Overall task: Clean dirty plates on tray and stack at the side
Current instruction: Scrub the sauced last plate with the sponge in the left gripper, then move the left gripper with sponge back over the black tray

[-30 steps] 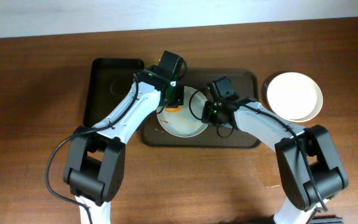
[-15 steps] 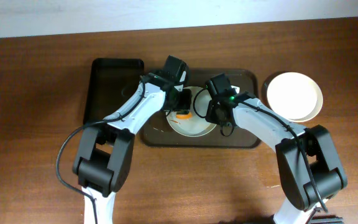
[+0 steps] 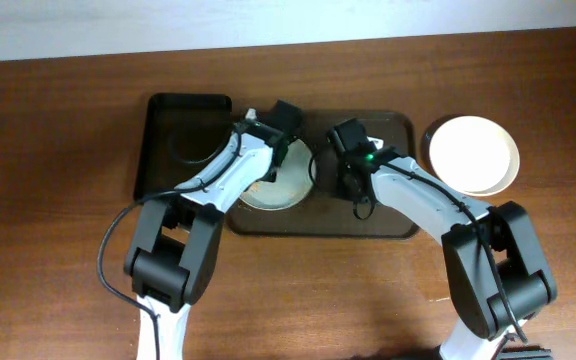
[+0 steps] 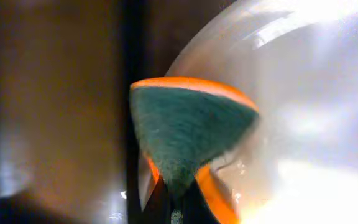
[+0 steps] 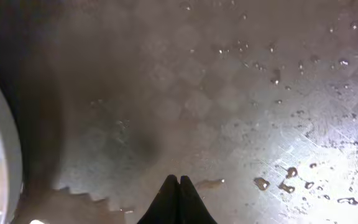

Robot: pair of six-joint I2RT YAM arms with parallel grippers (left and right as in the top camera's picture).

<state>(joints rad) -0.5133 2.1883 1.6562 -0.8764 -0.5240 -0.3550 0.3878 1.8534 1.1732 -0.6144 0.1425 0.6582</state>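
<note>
Left gripper (image 4: 174, 202) is clamped hard on a sponge (image 4: 191, 124), orange body with the green scrubby face toward the wrist camera, squeezed into a wedge where the fingers pinch it. It hangs right over the left rim of the plate (image 4: 316, 124); can't tell if it's actually pressing down. Right gripper (image 5: 179, 186) has its fingers closed on nothing, tips together over the bare floor of the tray (image 3: 388, 215).

The plate looks glossy white, wet, lots of glare in the left wrist view, and I can make out some brownish smudges from overhead. It sits at the left end of the dark brown tray, its left edge close to the tray's left rim. In the right wrist view its rim only peeks in at the left edge of the frame.

Room-wise, the middle and right of the tray are open, just a wet checkered surface with droplets (image 5: 263, 183). Both wrists crowd the plate from either side in the upper middle of the overhead frame. A black tray (image 3: 183, 140) sits just beside the brown one at upper left. The stack of plates (image 3: 473, 152) is off the tray at upper right, near its corner but apart; can't tell how many. Table (image 3: 58, 200) is open wood on the far left and along the bottom
</note>
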